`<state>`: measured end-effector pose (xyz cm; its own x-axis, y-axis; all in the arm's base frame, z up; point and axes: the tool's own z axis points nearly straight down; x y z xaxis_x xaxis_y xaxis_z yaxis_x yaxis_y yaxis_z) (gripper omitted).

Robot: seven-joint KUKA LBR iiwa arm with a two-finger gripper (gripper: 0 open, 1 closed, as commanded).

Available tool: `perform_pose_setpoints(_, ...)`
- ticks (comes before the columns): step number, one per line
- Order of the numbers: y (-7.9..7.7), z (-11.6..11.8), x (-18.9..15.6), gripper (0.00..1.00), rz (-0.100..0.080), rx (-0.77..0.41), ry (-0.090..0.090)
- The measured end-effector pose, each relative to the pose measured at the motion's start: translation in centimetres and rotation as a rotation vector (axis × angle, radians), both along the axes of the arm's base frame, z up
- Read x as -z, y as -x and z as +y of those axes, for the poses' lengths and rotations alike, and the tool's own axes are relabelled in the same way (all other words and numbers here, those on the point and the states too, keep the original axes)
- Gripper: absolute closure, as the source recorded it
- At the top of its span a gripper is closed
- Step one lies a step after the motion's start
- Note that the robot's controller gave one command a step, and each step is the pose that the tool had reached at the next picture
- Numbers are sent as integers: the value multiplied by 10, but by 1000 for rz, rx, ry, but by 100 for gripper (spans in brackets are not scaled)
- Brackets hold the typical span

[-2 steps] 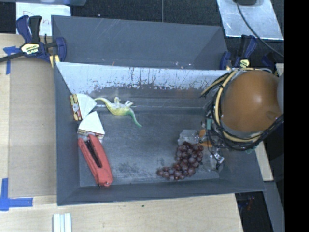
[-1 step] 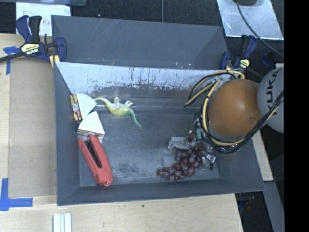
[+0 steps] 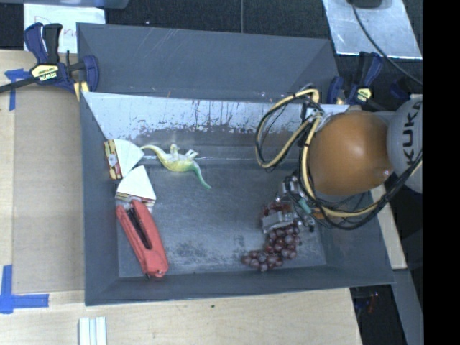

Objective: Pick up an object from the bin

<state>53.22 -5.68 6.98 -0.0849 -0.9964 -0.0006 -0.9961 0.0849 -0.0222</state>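
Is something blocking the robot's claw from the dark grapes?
Nothing visible does. The gripper sits right over the dark grape bunch at the right of the bin. The yellow-green dinosaur and red tool lie well off to the left.

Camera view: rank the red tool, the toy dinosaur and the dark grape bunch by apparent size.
1. Red tool, lower left: largest.
2. Dark grape bunch, lower right: next, though the gripper covers its upper part, so this is unsure.
3. Yellow-green toy dinosaur, upper left: long but thin, smallest.
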Motion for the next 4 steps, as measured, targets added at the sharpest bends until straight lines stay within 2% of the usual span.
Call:
perform_pose_setpoints(1,0,0,-1,100,0,1,0)
perform_pose_setpoints(2,3,1,-31,100,11,-1,-2)
perform_pose_setpoints(4,0,0,-97,100,0,0,-1)
